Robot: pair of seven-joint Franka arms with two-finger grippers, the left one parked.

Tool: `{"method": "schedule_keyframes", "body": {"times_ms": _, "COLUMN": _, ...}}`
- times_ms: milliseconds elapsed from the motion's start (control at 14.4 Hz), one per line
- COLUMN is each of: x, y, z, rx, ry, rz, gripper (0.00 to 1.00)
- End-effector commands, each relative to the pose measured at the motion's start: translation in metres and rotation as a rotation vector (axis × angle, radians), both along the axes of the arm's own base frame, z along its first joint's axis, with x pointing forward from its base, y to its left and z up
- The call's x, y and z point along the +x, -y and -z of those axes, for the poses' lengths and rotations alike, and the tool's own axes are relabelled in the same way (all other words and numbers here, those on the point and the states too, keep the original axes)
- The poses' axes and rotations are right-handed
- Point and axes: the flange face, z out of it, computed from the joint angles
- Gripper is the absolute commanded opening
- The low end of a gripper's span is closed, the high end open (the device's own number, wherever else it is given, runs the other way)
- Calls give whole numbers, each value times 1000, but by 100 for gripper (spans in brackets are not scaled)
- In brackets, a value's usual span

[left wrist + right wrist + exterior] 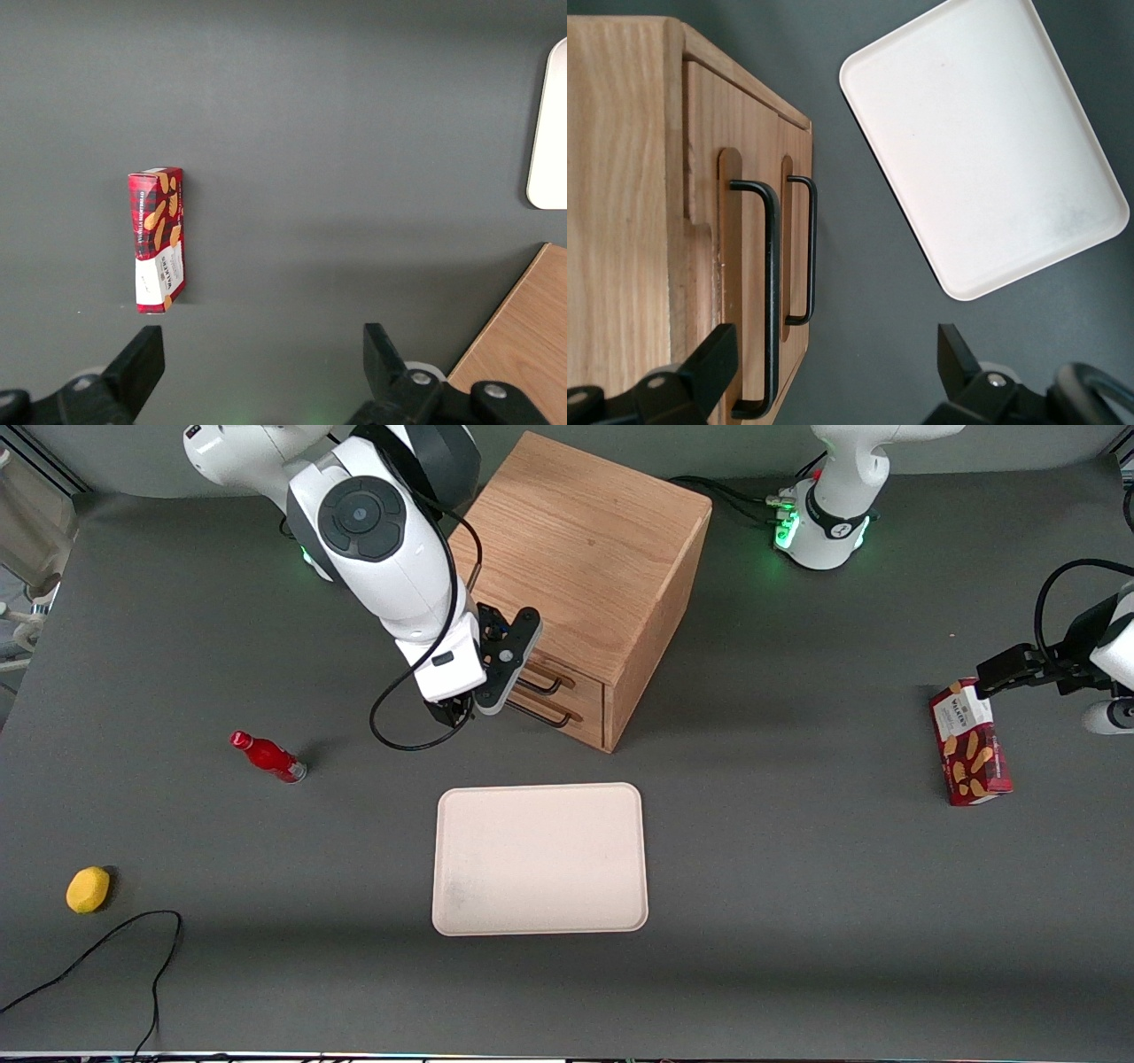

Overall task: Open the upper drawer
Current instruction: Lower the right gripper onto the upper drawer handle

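Note:
The oak cabinet stands at the back of the table with its two drawer fronts turned toward the tray. The upper drawer carries a black bar handle and looks shut; the lower drawer's handle sits just beneath it. My right gripper hangs open in front of the drawers, at their end toward the working arm. One fingertip is over the upper drawer front, the other over bare table. One end of the upper handle lies between them, untouched.
A cream tray lies on the table nearer the front camera than the cabinet. A red bottle, a yellow ball and a black cable lie toward the working arm's end. A biscuit box lies toward the parked arm's end.

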Motion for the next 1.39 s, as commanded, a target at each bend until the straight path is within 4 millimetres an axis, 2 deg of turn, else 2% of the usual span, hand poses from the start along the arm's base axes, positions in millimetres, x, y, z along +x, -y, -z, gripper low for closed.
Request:
{"method": "schedule_keyframes", "body": {"times_ms": 0, "x": -4, "y": 13, "z": -6, "rx": 43, "ry": -35, "rz": -48, "gripper": 100}}
{"method": "schedule_keyframes", "body": {"times_ms": 556, "x": -7, "y": 13, "z": -6, "rx": 53, "ry": -55, "rz": -62, "gripper": 100}}
{"method": "schedule_keyframes", "body": {"times_ms": 973, "x": -14, "y": 11, "z": 31, "rx": 63, "ry": -85, "rz": -50, "gripper": 100}}
{"method": "schedule_keyframes", "body": {"times_ms": 1320, "x": -16, "y": 12, "z": 44, "rx": 61, "ry": -80, "rz": -45, "gripper": 100}}
